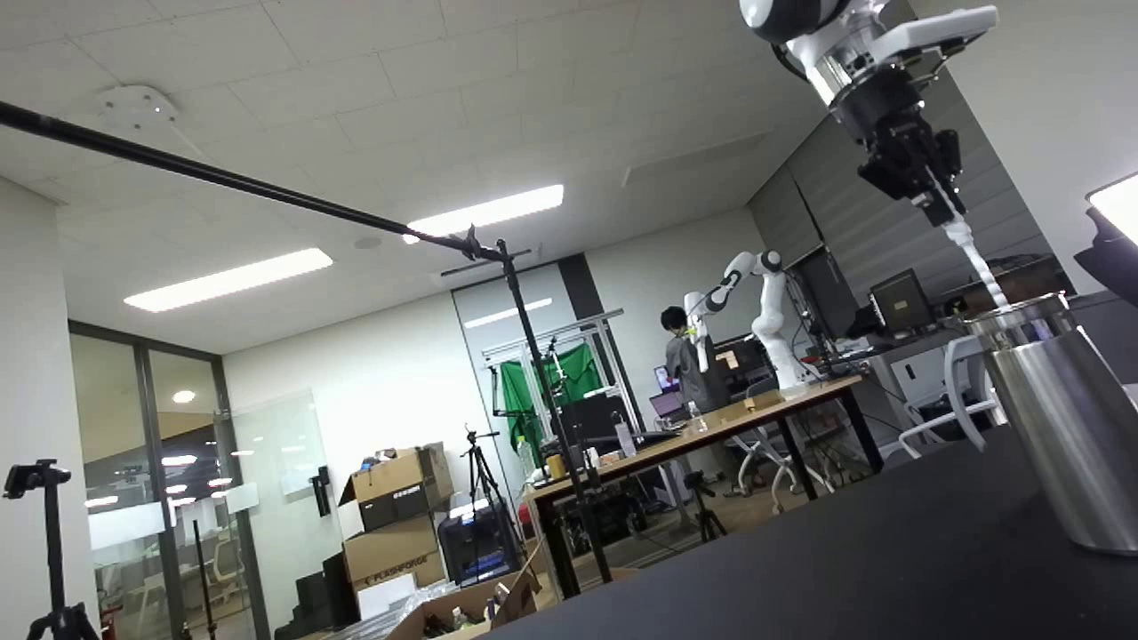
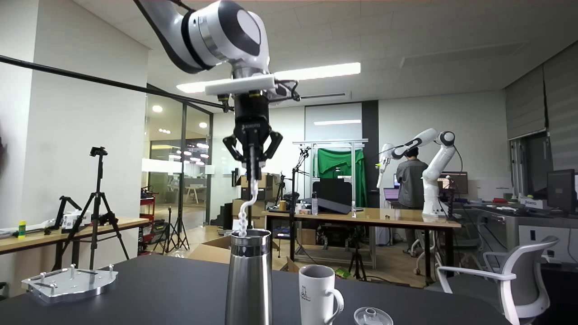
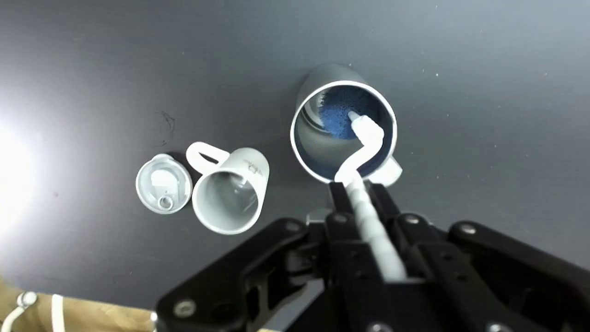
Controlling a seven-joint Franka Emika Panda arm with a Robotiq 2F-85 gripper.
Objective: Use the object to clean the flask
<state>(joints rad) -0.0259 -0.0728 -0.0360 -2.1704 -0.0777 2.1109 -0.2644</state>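
Observation:
The object is a white twisted stick with a bend, and it shows in both exterior views. In the wrist view its lower end carries blue bristles that lie inside the flask. The flask is a tall brushed-silver cylinder standing upright on the table in both exterior views; its open mouth faces me in the wrist view. My gripper is shut on the stick's upper part, above the flask's rim. The bristles are hidden in the exterior views.
A white mug with a handle stands beside the flask. A clear lid lies beside the mug. A metal plate with posts lies on the dark table. A white chair stands by the edge.

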